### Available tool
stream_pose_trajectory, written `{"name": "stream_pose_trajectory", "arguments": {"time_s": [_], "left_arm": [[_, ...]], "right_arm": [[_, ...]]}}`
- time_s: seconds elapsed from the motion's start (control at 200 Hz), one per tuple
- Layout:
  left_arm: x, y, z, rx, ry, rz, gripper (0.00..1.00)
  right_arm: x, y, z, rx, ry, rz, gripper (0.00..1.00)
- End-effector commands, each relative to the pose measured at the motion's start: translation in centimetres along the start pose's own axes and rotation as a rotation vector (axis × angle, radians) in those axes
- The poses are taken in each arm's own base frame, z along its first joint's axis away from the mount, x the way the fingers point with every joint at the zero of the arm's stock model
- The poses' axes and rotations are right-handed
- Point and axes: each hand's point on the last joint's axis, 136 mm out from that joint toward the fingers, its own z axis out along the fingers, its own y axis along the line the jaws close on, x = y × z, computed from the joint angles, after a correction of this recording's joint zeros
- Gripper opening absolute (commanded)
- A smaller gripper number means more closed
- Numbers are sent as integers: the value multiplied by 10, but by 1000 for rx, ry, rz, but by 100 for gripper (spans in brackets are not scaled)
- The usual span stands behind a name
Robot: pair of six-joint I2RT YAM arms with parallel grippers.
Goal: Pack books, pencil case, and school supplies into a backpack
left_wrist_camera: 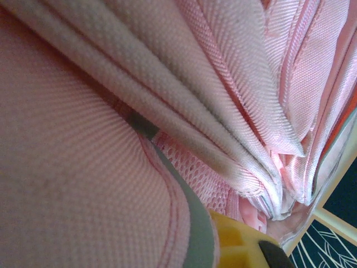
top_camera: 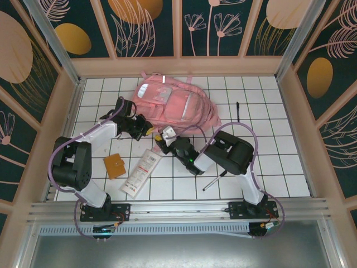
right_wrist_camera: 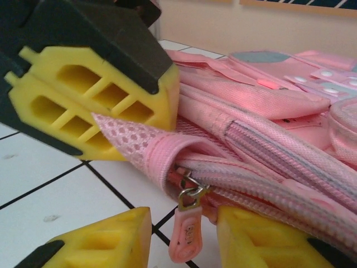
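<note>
While the left gripper clamps backpack mesh, the right gripper reaches in low, unclenched.

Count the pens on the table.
2. The far pen lies on the tiles right of the backpack; the near pen lies slanted beside the right arm. Others may be hidden under the backpack.

Your left arm and right arm wear matching livery: bulky black joint housings, smooth white link shells, and a looping lilac cable trailing each. Black base plates sit on the silver rail. Your fingers are yellow lattice-cut blocks backed in black. A small green light glows on the right arm.
</note>
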Motion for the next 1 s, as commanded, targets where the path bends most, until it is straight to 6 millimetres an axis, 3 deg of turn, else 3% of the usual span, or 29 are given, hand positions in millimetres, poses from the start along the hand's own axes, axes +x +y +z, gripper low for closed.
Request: {"name": "stream_pose_trajectory", "arguments": {"time_s": [0.0, 0.075, 0.2, 0.385, 0.711, 0.991], "left_arm": [[30, -13, -5, 54, 120, -15, 0], [29, -16, -7, 61, 108, -11, 0], [29, -12, -2, 41, 116, -3, 0], [23, -6, 6, 33, 107, -11, 0], [5, -12, 12, 46, 38, 7, 0], [-10, -4, 17, 14, -32, 30, 0]], "right_arm": [[-16, -7, 9, 68, -54, 67, 29], [-12, -9, 10, 88, -31, 110, 26], [-8, -2, 10, 92, 1, 115, 8], [-11, 0, -8, 71, 57, 183, 0], [-5, 13, -51, -118, 209, 239, 0], [2, -12, -77, -130, 363, 322, 0]]}}
